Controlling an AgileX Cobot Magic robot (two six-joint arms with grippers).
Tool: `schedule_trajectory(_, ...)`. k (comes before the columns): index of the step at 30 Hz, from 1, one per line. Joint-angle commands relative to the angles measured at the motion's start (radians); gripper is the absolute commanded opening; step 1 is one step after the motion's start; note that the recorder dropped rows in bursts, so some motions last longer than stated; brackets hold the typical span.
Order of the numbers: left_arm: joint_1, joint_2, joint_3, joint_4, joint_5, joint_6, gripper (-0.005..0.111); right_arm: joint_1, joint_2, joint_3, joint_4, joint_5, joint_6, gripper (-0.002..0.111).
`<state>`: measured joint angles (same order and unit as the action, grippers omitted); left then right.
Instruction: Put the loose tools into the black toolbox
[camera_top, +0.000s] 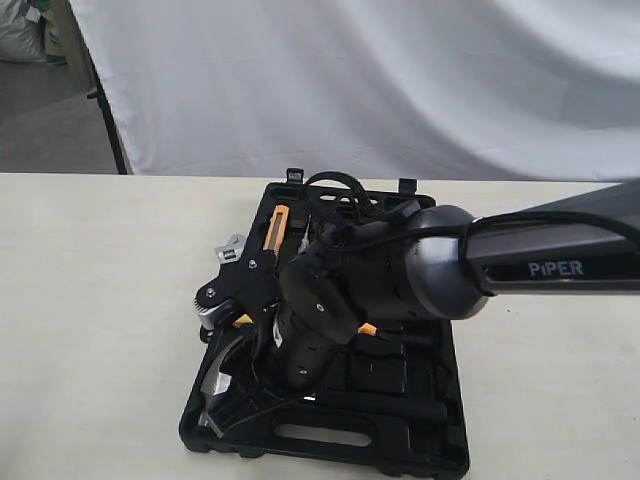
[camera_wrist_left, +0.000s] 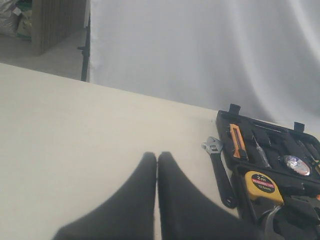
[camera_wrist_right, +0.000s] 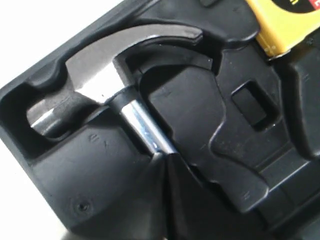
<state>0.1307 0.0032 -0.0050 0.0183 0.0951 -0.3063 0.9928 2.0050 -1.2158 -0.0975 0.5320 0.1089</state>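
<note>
The claw hammer (camera_wrist_right: 100, 70) lies in its shaped recess at the front left of the open black toolbox (camera_top: 400, 440). In the exterior view its steel head (camera_top: 215, 375) shows under my right arm. My right gripper (camera_wrist_right: 164, 156) is shut, its fingertips together and resting on top of the hammer's steel shaft. The adjustable wrench (camera_wrist_left: 217, 170) lies on the table just left of the toolbox (camera_wrist_left: 270, 150), its jaw end (camera_top: 230, 250) pointing away. My left gripper (camera_wrist_left: 157, 154) is shut over bare table, well to the left of the wrench. A tape roll cannot be made out for certain.
The yellow tape measure (camera_wrist_left: 262, 185) sits in the toolbox beside the hammer recess. An orange utility knife (camera_wrist_left: 237, 140) and small tools fill the far half. A round shiny thing (camera_wrist_left: 295, 164) lies among them. A white cloth (camera_top: 350, 80) hangs behind the table.
</note>
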Motion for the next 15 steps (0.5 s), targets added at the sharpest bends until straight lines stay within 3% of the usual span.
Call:
schedule_trajectory(1, 0.025, -0.003, -0.003, 0.004, -0.007, -0.005, 0.001, -0.005, 0.05, 0.029, -0.014, 0.025, 0.006, 0.0)
schedule_trajectory(15, 0.025, -0.003, -0.003, 0.004, -0.007, -0.005, 0.001, -0.005, 0.066, 0.022, -0.025, -0.045, 0.006, 0.0)
